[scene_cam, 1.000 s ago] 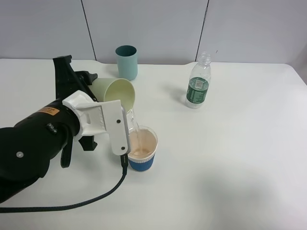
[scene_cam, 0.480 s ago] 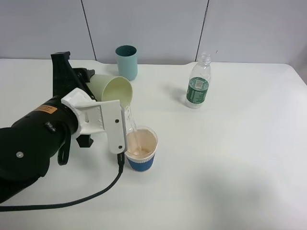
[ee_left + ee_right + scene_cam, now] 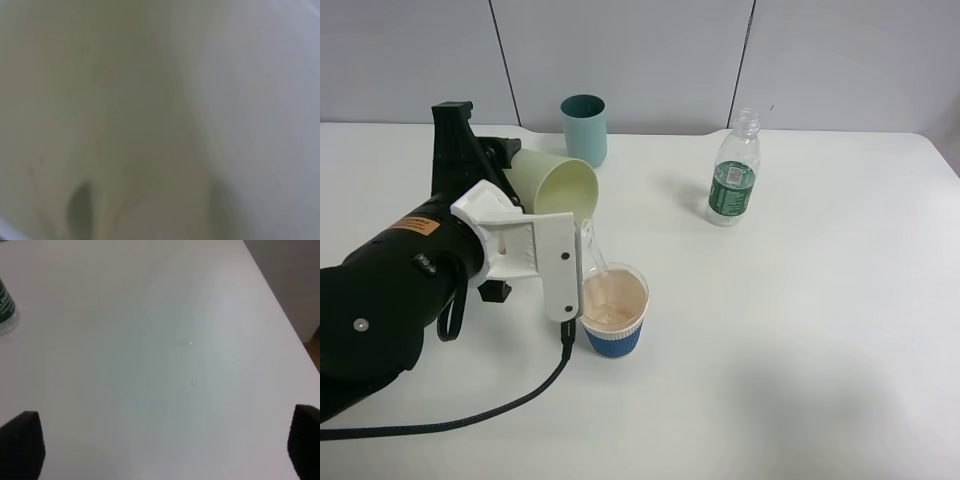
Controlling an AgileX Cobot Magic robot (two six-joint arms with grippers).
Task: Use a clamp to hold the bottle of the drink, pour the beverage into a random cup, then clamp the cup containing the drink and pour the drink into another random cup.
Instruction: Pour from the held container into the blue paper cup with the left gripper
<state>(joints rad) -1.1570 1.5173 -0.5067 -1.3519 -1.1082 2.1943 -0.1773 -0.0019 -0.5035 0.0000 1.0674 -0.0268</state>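
Observation:
My left gripper (image 3: 512, 166) is shut on a pale yellow-green cup (image 3: 558, 190), held tilted on its side above the table. A thin stream of drink runs from its rim into a blue-and-white paper cup (image 3: 615, 312) that holds pale orange liquid. The left wrist view is filled by the blurred wall of the held cup (image 3: 125, 125). The clear bottle with a green label (image 3: 734, 175) stands uncapped at the back right; its edge shows in the right wrist view (image 3: 5, 310). My right gripper (image 3: 162, 440) is open over bare table, out of the exterior view.
A teal cup (image 3: 584, 130) stands upright at the back of the white table (image 3: 800, 330). A black cable (image 3: 480, 425) trails from the left arm across the front left. The table's right edge (image 3: 280, 310) shows in the right wrist view.
The left arm and the tilted cup shifted slightly up and left while the stream kept running into the paper cup. The right gripper and bottle have not moved.

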